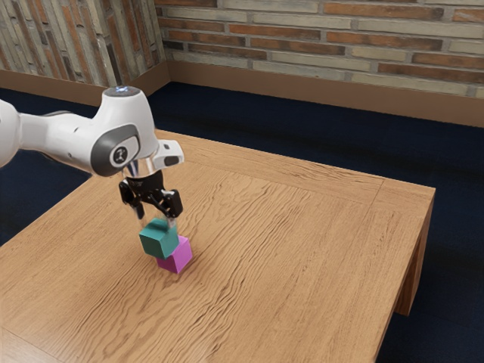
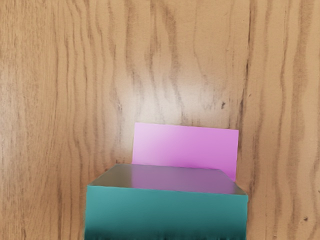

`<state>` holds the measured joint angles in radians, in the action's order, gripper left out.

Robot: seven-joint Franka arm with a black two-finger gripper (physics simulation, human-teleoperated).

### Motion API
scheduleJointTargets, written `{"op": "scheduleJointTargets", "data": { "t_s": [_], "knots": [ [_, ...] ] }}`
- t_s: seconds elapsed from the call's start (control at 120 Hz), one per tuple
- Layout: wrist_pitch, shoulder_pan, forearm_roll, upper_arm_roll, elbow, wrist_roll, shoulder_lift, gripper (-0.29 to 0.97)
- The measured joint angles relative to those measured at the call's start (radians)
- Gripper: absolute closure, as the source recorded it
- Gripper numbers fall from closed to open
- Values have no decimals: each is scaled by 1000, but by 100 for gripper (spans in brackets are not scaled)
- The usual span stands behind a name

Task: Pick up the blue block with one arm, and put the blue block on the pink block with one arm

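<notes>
Two smooth cubes show above your grained wooden table (image 1: 302, 227): the blue block (image 1: 159, 240) (teal-looking, no long axis) lies over the pink block (image 1: 178, 259), offset, edges roughly parallel. Your gripper (image 1: 155, 218) hangs at its top; you cannot tell whether it clamps the block.

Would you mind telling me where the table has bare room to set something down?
The table is bare from the pink block to its edge at the exterior view's right. Crowded only where the gripper and the blue block are over it.
</notes>
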<state>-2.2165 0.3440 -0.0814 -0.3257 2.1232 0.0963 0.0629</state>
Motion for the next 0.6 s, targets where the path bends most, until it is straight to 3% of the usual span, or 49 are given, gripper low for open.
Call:
{"op": "scheduleJointTargets", "data": {
  "t_s": [0.258,0.6],
  "knots": [
    [92,-15,-13,-1,-170,-5,-41,1],
    [150,-9,-9,-1,-202,-10,-95,0]
  ]
}}
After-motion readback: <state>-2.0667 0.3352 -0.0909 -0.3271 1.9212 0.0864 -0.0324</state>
